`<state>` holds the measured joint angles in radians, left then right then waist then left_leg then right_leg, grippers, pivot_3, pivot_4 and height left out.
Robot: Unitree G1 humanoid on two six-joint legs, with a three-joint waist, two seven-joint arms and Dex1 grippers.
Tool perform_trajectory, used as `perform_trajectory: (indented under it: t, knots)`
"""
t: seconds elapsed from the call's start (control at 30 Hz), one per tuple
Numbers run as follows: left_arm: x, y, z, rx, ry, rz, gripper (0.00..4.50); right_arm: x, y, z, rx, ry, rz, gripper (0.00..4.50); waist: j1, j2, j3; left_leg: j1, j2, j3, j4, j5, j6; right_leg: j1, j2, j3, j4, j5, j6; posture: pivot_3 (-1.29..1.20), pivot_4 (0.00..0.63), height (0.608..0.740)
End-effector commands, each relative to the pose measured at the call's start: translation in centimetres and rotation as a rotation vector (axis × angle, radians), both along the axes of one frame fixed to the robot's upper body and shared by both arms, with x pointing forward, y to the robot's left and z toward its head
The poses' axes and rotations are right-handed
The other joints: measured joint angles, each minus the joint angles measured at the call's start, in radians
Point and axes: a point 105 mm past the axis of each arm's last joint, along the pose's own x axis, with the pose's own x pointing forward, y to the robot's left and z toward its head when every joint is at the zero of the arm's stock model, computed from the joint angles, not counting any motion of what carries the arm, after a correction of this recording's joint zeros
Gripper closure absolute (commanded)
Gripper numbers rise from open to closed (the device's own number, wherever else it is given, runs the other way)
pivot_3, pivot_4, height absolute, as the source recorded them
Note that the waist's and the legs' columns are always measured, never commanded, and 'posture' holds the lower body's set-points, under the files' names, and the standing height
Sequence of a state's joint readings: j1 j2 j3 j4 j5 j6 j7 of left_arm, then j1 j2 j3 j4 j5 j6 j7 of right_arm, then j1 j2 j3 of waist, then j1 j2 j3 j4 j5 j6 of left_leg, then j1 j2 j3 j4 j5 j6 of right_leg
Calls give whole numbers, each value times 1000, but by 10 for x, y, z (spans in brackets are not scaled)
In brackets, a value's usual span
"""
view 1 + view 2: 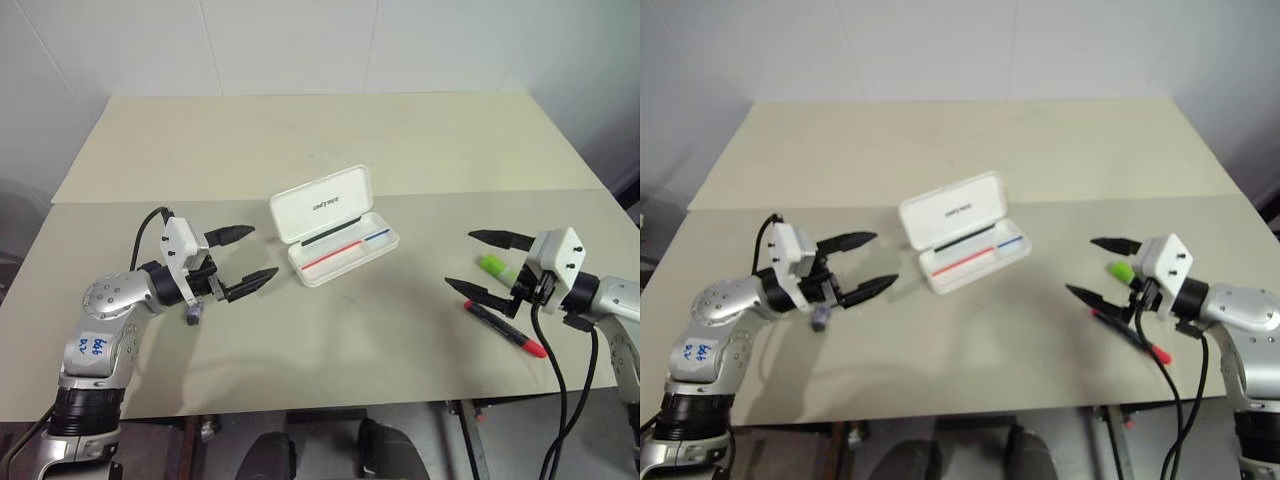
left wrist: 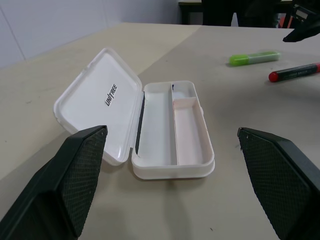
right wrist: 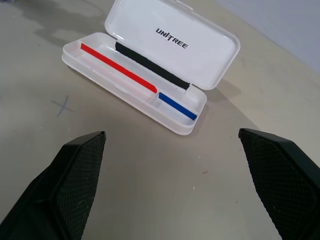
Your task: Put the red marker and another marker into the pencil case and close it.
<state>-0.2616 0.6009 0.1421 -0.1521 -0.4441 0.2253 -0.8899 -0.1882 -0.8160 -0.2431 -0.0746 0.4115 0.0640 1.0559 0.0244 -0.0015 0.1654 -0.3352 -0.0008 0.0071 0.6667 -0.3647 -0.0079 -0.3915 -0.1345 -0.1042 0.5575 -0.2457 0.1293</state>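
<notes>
The white pencil case [image 1: 335, 227] lies open at the table's middle, lid [image 1: 322, 203] tipped back, red and blue lines in its tray [image 3: 135, 87]. The red marker [image 1: 506, 328], black-barrelled with a red tip, lies on the table at the right. The short light-green marker [image 1: 494, 265] lies just beyond it. My right gripper [image 1: 482, 262] hovers open above both markers, fingers spread, holding nothing. My left gripper [image 1: 240, 259] stands open left of the case, pointing at it, empty. In the left wrist view the case [image 2: 150, 125] sits between the fingers, with the green marker [image 2: 252, 58] and red marker [image 2: 295, 72] beyond.
A seam runs across the beige table [image 1: 300, 140] behind the case. A small pencilled cross [image 3: 62, 105] marks the tabletop near the case. The table's front edge [image 1: 300, 405] is close below both arms, and a white wall rises behind.
</notes>
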Motion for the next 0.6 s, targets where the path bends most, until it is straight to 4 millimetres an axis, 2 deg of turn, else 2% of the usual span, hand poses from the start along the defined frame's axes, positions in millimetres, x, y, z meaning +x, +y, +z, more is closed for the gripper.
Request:
perform_trajectory:
  t: [0.03, 0.17, 0.5, 0.6]
  knots:
    - [-8, -2, 7, 26, -43, -40, 29, 1, 4, 13, 21, -45, 22, 0, 0, 0, 0, 0, 0, 0, 0, 0, 0, 0, 0, 0, 0, 0, 0, 0, 150, 740]
    - [-6, 1, 7, 33, -31, -26, 29, 1, 10, 9, 46, -46, 31, 0, 3, 0, 0, 0, 1, 0, 0, 0, 0, 0, 1, -1, 0, 0, 0, 0, 150, 740]
    - [-5, -9, 7, 80, -30, -106, 29, 4, 27, 2, 80, -38, 86, 0, 0, 0, 0, 0, 1, 0, 0, 0, 0, 0, 0, 0, 0, 0, 0, 0, 150, 740]
    - [-5, -13, 2, 92, -12, -127, 591, 4, 37, 5, 85, -44, 121, 0, 0, -1, -1, 0, 1, 0, 0, 0, 0, 0, 1, 0, 0, 0, 0, 0, 150, 740]
